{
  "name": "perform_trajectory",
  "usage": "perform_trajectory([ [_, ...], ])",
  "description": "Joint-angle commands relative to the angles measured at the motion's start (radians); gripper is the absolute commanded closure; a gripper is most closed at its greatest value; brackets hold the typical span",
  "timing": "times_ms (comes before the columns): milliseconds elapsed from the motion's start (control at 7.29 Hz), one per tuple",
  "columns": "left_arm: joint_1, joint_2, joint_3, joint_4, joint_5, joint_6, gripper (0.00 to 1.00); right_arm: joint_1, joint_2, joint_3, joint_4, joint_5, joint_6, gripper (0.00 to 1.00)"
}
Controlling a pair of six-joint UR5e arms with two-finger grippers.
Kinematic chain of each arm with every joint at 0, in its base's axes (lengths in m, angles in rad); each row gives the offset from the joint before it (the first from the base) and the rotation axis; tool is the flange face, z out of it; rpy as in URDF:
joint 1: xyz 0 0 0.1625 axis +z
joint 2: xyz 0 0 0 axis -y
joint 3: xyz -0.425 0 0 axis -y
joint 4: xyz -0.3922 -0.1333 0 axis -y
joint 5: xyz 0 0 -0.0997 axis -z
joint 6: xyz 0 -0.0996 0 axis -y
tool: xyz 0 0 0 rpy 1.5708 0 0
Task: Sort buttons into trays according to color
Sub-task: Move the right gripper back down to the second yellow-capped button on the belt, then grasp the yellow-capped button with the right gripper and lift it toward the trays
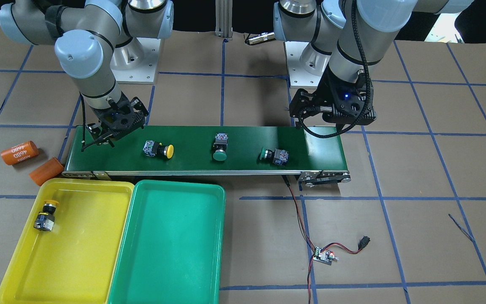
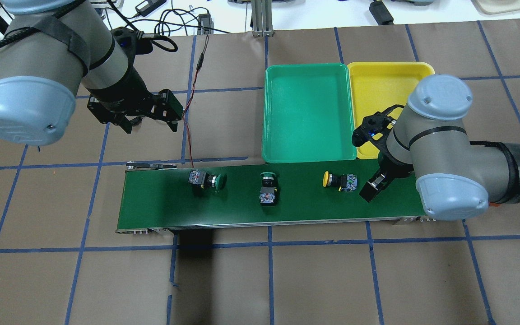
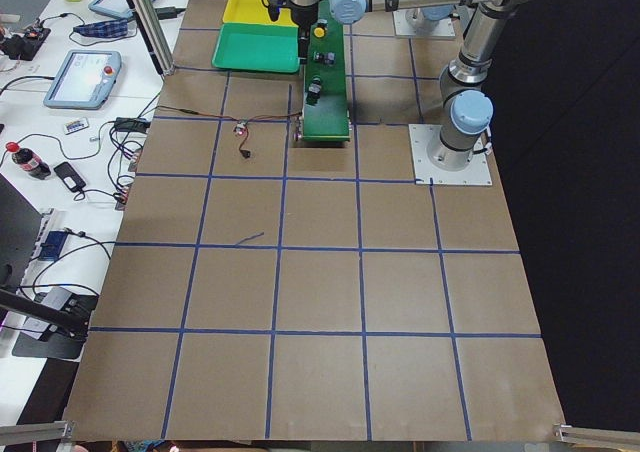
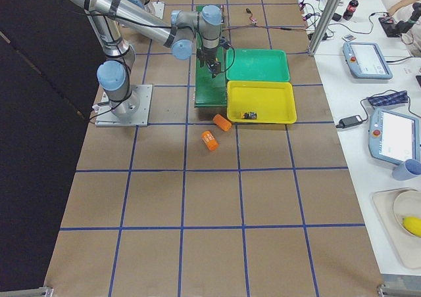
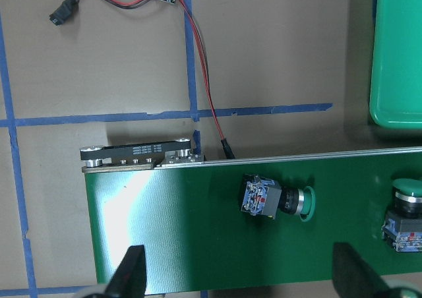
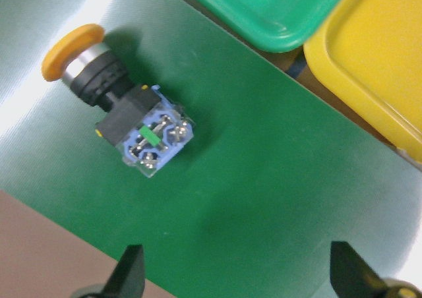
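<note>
Dark green belting of the conveyor (image 1: 201,139) carries three buttons in one row, well apart from each other. The first yellow button (image 1: 158,150) lies on its side toward the robot's right end. The middle green button (image 1: 220,147) is at the centre and the left green button (image 1: 274,155) is toward the left end. The second yellow button (image 1: 45,216) lies in the yellow tray (image 1: 87,253), close to one corner. In the overhead view the right arm hides this button and covers part of that tray. The green tray (image 1: 171,253) stands side by side with the yellow one, on the far side of the belt from the robot.

The right pincer (image 6: 237,281) is spread wide over the belt, just beside the first yellow button and apart from it. Its wrist view cuts off all but the fingertips, and the overhead view shows only one finger. The left pincer (image 5: 241,281) is also spread, near the belt's left end, and all but its tips is cut off in the same way. In both side views at least one button can be made out on the desk (image 1: 416,219).
</note>
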Motion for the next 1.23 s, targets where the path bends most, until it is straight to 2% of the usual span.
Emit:
perform_trajectory([
  [0,-0.004,0.002,-0.019,0.001,0.006,0.0,0.0,0.003,0.036,-0.006,-0.007,0.054,-0.271,0.05],
  [137,-0.004,0.005,-0.025,0.003,0.008,0.006,0.0,0.001,0.053,-0.002,-0.057,0.048,-0.329,0.06],
  [411,-0.004,0.005,-0.027,0.005,0.008,0.011,0.0,0.002,0.066,-0.002,-0.087,0.048,-0.42,0.12],
  [549,-0.004,0.004,-0.028,0.003,0.008,0.011,0.0,0.003,0.072,-0.002,-0.091,0.048,-0.428,0.19],
  [960,-0.004,0.004,-0.027,0.003,0.008,0.011,0.0,0.001,0.095,-0.003,-0.121,0.048,-0.463,0.22],
  [1097,-0.004,0.004,-0.028,0.003,0.009,0.013,0.0,0.001,0.095,-0.003,-0.121,0.048,-0.468,0.34],
])
